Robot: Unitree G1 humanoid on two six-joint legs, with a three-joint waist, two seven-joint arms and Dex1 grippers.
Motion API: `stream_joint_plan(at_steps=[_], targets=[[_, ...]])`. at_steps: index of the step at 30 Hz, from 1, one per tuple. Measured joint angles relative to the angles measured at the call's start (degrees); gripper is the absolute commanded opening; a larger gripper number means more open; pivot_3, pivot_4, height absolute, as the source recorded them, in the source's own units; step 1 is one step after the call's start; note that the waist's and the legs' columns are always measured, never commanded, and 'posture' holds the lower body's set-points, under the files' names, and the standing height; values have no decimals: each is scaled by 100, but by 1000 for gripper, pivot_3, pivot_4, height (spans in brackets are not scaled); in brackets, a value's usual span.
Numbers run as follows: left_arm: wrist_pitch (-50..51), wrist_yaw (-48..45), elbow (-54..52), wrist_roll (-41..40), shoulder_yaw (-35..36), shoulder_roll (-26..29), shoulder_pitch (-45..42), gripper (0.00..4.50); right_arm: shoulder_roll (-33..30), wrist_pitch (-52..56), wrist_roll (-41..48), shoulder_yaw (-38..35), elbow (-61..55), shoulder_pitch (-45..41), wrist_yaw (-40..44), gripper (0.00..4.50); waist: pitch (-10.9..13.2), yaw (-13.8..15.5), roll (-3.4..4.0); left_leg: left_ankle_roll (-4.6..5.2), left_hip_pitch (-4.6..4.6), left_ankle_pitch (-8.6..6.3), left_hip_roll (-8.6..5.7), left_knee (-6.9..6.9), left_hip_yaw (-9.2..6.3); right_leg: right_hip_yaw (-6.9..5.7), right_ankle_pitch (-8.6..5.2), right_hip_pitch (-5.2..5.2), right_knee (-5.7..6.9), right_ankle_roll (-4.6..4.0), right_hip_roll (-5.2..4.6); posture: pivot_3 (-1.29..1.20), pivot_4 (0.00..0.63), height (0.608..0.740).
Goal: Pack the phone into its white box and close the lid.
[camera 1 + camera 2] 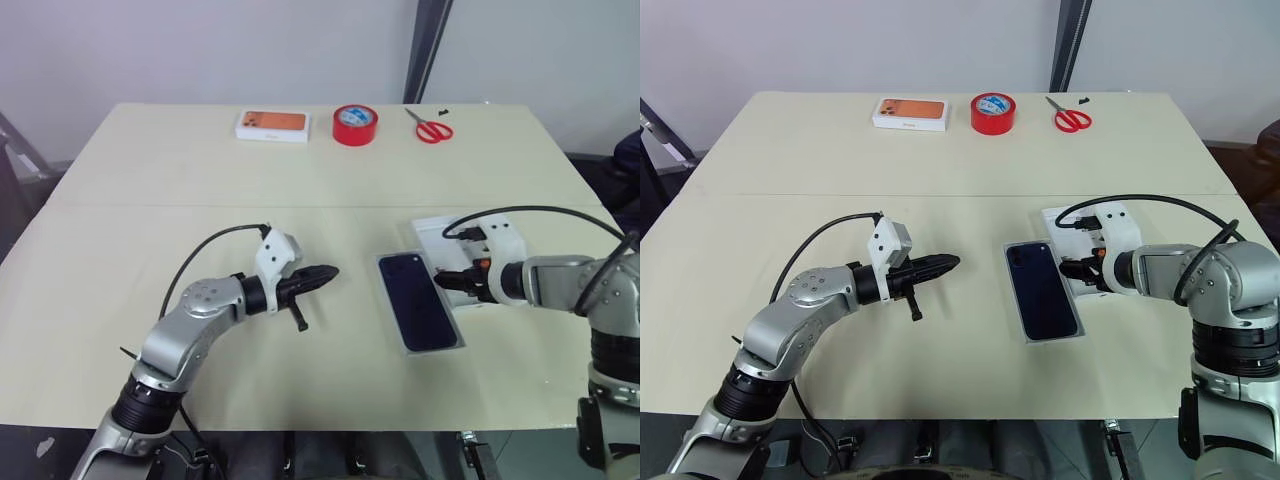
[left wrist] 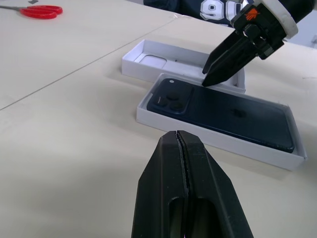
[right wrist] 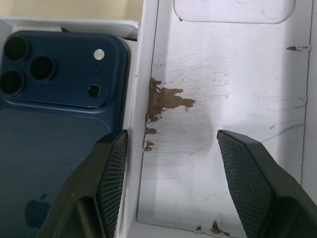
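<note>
A dark blue phone [image 1: 419,299] lies back-up inside the white box [image 2: 166,125] on the pale desk [image 1: 200,180], its camera cluster at the corner farther from the robot. Just beside the box, touching or nearly touching its right-hand wall, sits the upturned lid [image 3: 223,109], its scuffed white inside showing brown marks. The right gripper [image 3: 171,183] hangs tilted down over the seam between the two, its fingers [image 3: 111,173] spread apart and pinching nothing; one finger sits above the box's edge, the other above the lid's inside. The left gripper [image 1: 325,273] hovers over bare desk to the left of the box, well apart from it, fingers pressed together and empty, pointing toward the phone. Along the far edge of the desk stand a white box printed with an orange phone [image 1: 272,125], a roll of red tape [image 1: 355,124] and red-handled scissors [image 1: 431,127].
</note>
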Motion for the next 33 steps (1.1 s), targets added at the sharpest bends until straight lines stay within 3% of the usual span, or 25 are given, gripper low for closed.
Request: stream_joint_plan(at_steps=[25,33], targets=[[102,-12,0,-11,10,-8,-1,0,-248,0,77,-145,152,211,43,2982,0,-1,0,0,1,0,0,0,1,1,0,0,1,0,1,0,150,725],[105,-144,0,-90,7,-9,-34,0,-383,0,-302,344,-232,253,183,2982,0,-3,0,0,1,0,1,1,1,1,0,0,2,0,2,0,150,725]])
